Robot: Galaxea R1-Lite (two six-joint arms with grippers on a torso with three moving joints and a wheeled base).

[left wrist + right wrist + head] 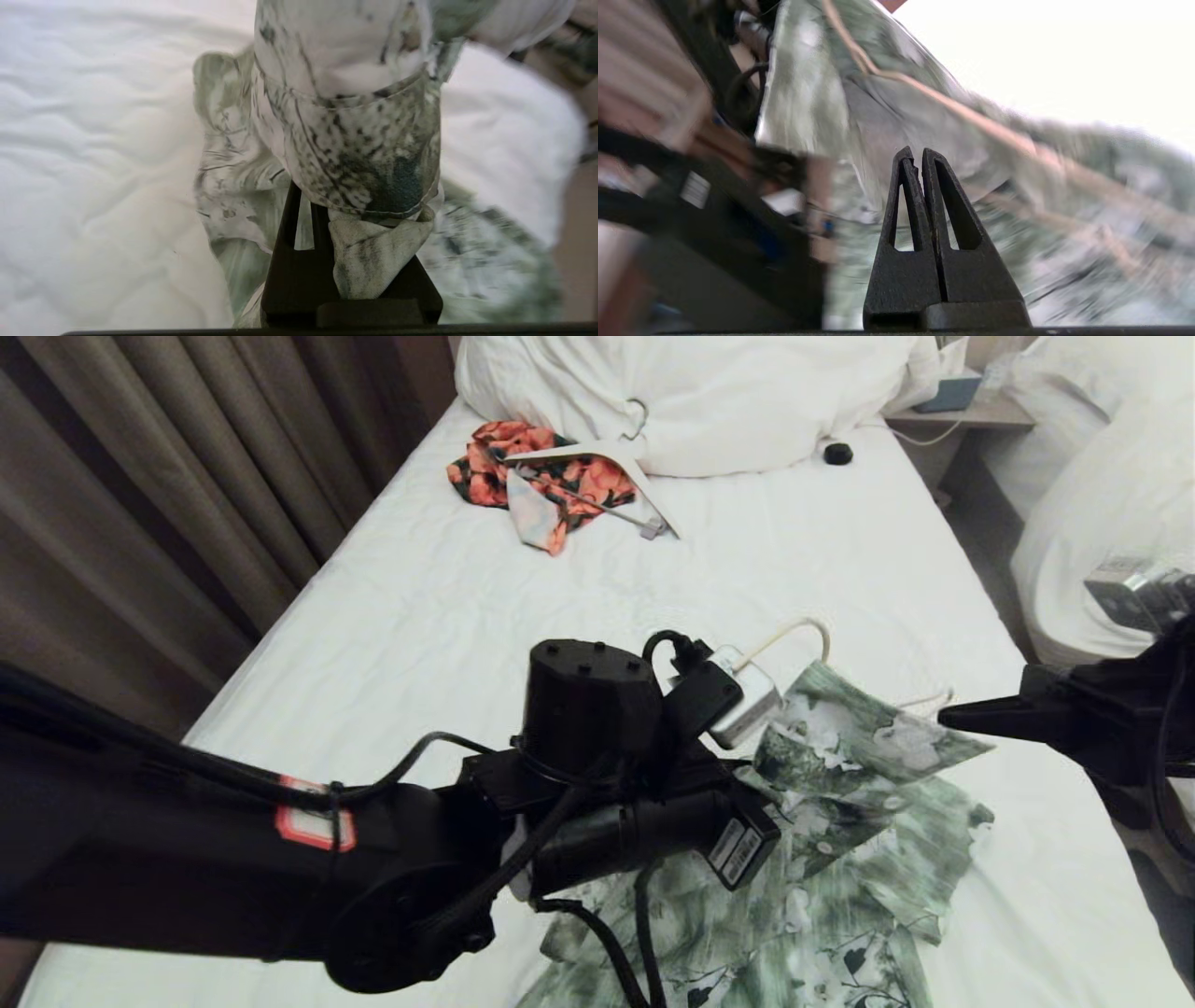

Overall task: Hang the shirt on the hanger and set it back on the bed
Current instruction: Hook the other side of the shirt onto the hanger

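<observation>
The green and white floral shirt (868, 821) lies crumpled on the bed's white sheet (448, 616), near its front right. One shoulder is lifted. My left gripper (306, 200) is shut on a fold of the shirt (364, 177), and cloth hangs over one finger. In the head view that gripper is hidden under its own wrist. The cream wire hanger's hook (777, 634) pokes out beyond the lifted cloth. In the right wrist view the hanger (952, 109) runs as a thin wire across the shirt (878, 116). My right gripper (945, 717) (916, 153) hovers shut and empty, right of the shirt.
An orange-red floral garment (551, 481) with a thick white hanger (597, 453) lies by the pillows (691, 392) at the head of the bed. A small black object (837, 453) sits nearby. Brown curtains (140, 476) hang on the left; a nightstand (962, 411) and a second bed (1102, 504) stand on the right.
</observation>
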